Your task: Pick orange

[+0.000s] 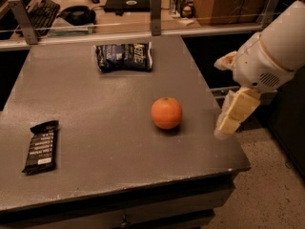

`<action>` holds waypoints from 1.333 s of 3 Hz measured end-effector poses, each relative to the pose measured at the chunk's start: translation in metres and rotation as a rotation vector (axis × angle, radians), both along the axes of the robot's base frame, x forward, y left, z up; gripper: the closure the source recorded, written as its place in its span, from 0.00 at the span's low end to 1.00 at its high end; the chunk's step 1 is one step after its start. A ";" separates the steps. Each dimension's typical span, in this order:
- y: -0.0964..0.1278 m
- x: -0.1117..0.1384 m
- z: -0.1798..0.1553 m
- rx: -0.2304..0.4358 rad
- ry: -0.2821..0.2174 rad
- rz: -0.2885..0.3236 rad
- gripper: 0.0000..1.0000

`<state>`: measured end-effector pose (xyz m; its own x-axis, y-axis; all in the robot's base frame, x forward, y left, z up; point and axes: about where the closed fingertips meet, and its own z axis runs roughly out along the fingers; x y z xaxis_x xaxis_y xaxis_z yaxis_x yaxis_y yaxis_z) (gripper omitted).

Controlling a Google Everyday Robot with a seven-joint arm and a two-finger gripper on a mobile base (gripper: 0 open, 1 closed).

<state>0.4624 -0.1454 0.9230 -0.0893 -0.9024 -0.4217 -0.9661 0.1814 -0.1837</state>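
The orange (167, 112) sits upright on the grey table (95, 142), right of the middle, with its dark stem mark on top. My gripper (223, 95) hangs on the white arm (276, 51) at the right edge of the table, to the right of the orange and apart from it. Its cream fingers (236, 111) are spread open with nothing between them.
A dark blue chip bag (125, 56) lies at the back of the table. A black snack bar (42, 146) lies at the front left. A railing with posts (155, 6) runs behind the table, with a desk, keyboard (40, 11) and cans beyond. Floor lies to the right.
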 end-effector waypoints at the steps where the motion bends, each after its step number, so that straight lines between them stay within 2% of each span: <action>1: 0.030 0.007 -0.026 0.097 0.005 0.051 0.00; 3: 0.068 0.017 -0.056 0.264 0.004 0.087 0.00; 4: 0.085 0.022 -0.062 0.317 0.021 0.084 0.05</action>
